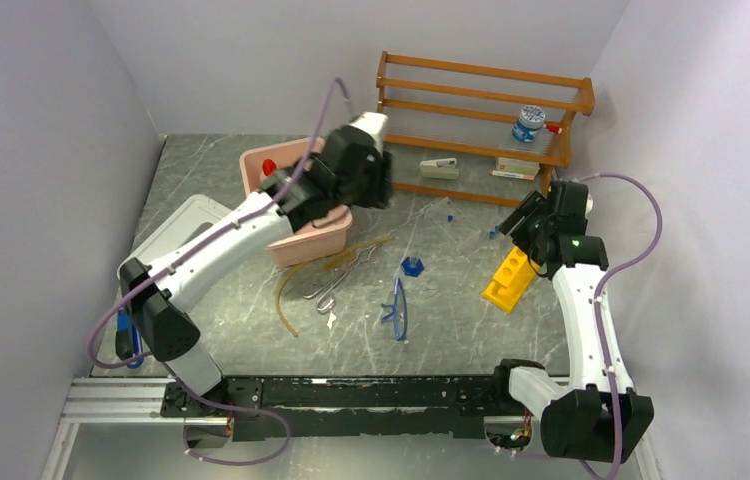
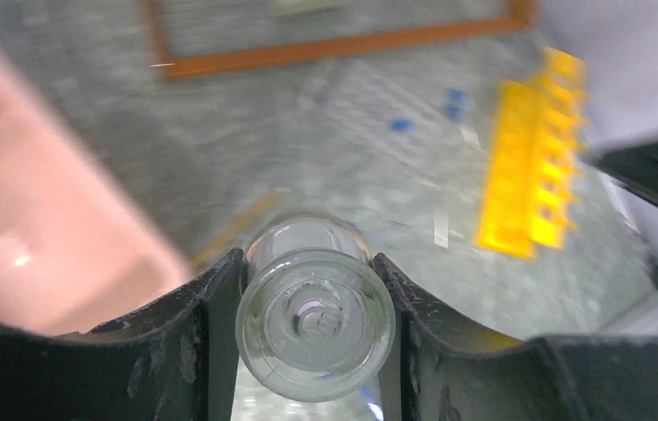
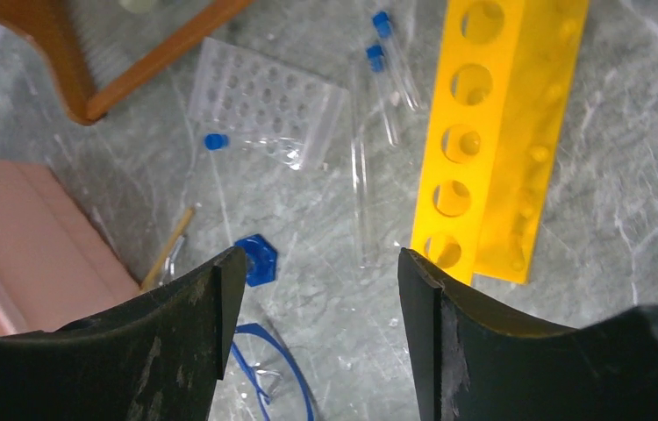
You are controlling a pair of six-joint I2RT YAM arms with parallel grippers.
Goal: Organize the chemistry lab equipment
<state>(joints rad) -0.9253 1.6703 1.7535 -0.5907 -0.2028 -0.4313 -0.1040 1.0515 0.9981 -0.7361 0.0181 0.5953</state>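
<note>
Small glass (image 2: pixel 315 320) is pinched by the left hand (image 2: pixel 306 267) above the counter (image 2: pixel 325 149), probably bound for the pink tub (image 2: pixel 36 228) just to its left. Right hand (image 3: pixel 312 263) hangs open and empty, with the yellow holed rack (image 3: pixel 492 132) just below it.

Robot-lab test cell, dressed as a chem bench. Grey marble-look table (image 1: pixel 451 335) is boxed in by plain pale walls (image 1: pixel 41 150) at 9, 12 and 3 o'clock. Aluminium rail (image 1: pixel 111 398) at 6 o'clock carries the left arm (image 1: pixel 221 240) and right arm (image 1: pixel 591 310).

Lab kit:
- wooden shelf (image 1: pixel 481 105) at 1 o'clock
- yellow holed rack (image 1: pixel 509 278) at 3
- pink bin (image 1: pixel 306 245) at 10
- mid-table: blue-framed clear goggles (image 1: pixel 396 308), metal scissor-like tongs (image 1: pixel 336 283), amber rubber tubing (image 1: pixel 286 290), blue hexagonal piece (image 1: pixel 411 266)

Right wrist view adds a clear well plate (image 3: pixel 264 101) and blue-capped tubes (image 3: pixel 387 88). Left wrist view shows a small glass (image 2: pixel 315 307).
</note>
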